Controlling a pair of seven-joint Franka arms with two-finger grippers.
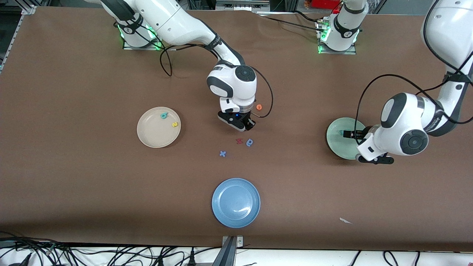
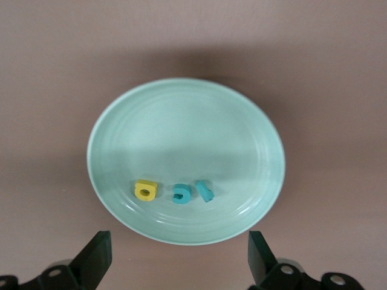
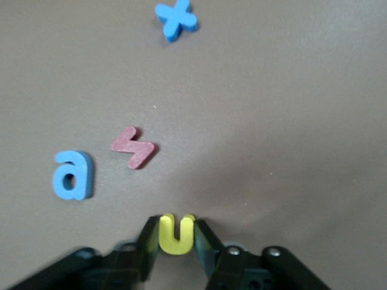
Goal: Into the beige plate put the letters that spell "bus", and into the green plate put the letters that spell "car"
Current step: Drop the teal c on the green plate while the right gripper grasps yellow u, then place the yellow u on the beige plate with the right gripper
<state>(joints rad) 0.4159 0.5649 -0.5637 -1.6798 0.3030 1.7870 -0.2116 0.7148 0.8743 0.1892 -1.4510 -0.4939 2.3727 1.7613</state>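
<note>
The green plate [image 2: 181, 133] lies toward the left arm's end of the table [image 1: 336, 144]. In it rest a yellow "a" [image 2: 146, 190], a teal "c" [image 2: 181, 194] and a teal "r" [image 2: 204, 190]. My left gripper [image 2: 178, 260] hangs over the plate, open and empty. The beige plate [image 1: 155, 135] holds a teal "b" [image 1: 164, 115] and a yellow "s" [image 1: 174, 125]. Low over the table's middle, my right gripper [image 3: 176, 226] is shut on a yellow "u" [image 3: 176, 237], pinched between its fingers.
Close by the right gripper lie a blue "a" [image 3: 72, 175], a red zigzag letter [image 3: 134, 147] and a blue "x" [image 3: 176, 18]. An orange letter [image 1: 259, 107] sits beside the right wrist. A bright blue plate [image 1: 235, 202] lies nearest the front camera.
</note>
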